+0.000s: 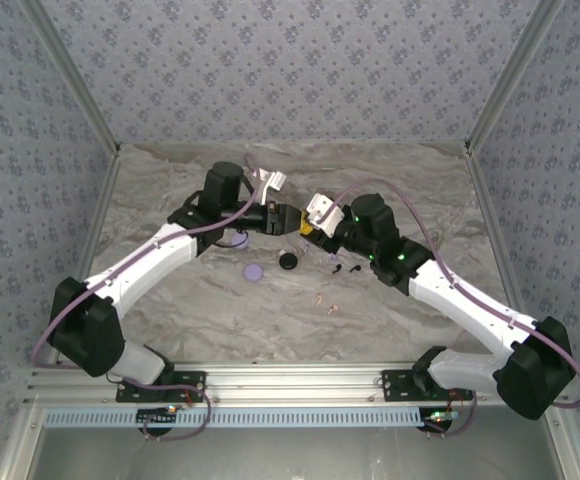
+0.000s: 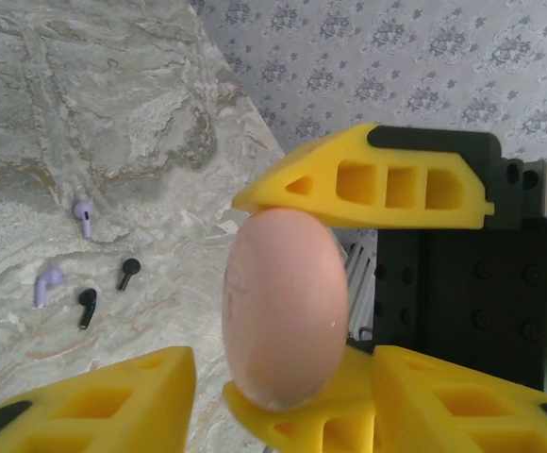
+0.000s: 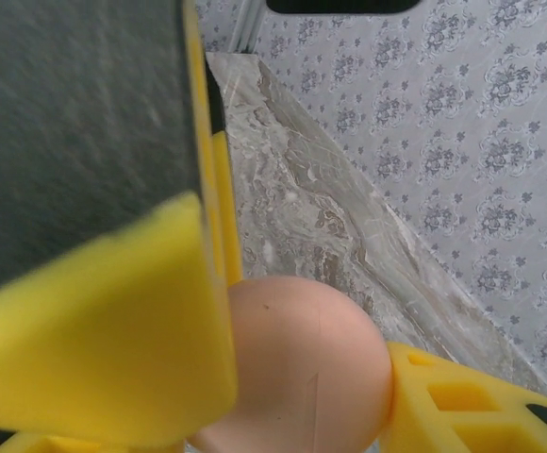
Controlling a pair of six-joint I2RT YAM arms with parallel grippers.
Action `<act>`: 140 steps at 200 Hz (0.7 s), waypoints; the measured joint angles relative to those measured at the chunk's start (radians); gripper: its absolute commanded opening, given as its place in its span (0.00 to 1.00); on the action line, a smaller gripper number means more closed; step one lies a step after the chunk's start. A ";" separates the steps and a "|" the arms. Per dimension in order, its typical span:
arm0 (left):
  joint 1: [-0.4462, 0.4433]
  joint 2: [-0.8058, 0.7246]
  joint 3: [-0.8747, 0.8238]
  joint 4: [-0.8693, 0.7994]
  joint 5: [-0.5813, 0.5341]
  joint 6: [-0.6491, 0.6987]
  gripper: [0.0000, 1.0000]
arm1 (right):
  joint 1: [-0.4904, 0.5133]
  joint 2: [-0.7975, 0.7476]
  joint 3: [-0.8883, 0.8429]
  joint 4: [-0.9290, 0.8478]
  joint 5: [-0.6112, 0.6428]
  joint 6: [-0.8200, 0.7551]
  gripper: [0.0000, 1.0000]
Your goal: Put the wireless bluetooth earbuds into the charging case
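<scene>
Pink case (image 2: 283, 283): egg-shaped, lid closed, off the table (image 1: 220, 320), midway between the two arms. In the left wrist view its long axis stands upright.

Right gripper (image 3: 297, 377): clamped on the pink case, one finger above it and one below as the left wrist view shows them.

Left gripper (image 2: 285, 368): fingers flank the same case. A gap shows on one side, and contact on the other side cannot be judged. It is not gripping.

Governing relation: the pink buds lie on the table toward the near edge from the raised case, about equally near either arm. Judgement: the lid must be opened before any bud can go in.

Count:
- Cases: four, the pink case plus two lilac cases (image 1: 254, 271) and a black case (image 1: 289, 261) on the table.
- Pink buds: two (image 1: 319, 297) (image 1: 333, 308).
- Black buds: two (image 2: 128, 273) (image 2: 87, 307).
- Lilac buds: two (image 2: 83, 217) (image 2: 47, 286).
</scene>
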 measured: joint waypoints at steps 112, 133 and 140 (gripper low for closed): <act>-0.004 0.015 0.016 -0.001 -0.001 0.030 0.21 | -0.004 0.008 0.022 -0.027 -0.001 0.009 0.69; -0.005 0.014 0.016 0.005 -0.012 0.031 0.17 | -0.017 0.008 0.036 -0.058 -0.019 0.021 0.80; -0.005 0.014 0.015 0.015 -0.021 0.031 0.16 | -0.025 0.005 0.037 -0.069 -0.029 0.031 0.84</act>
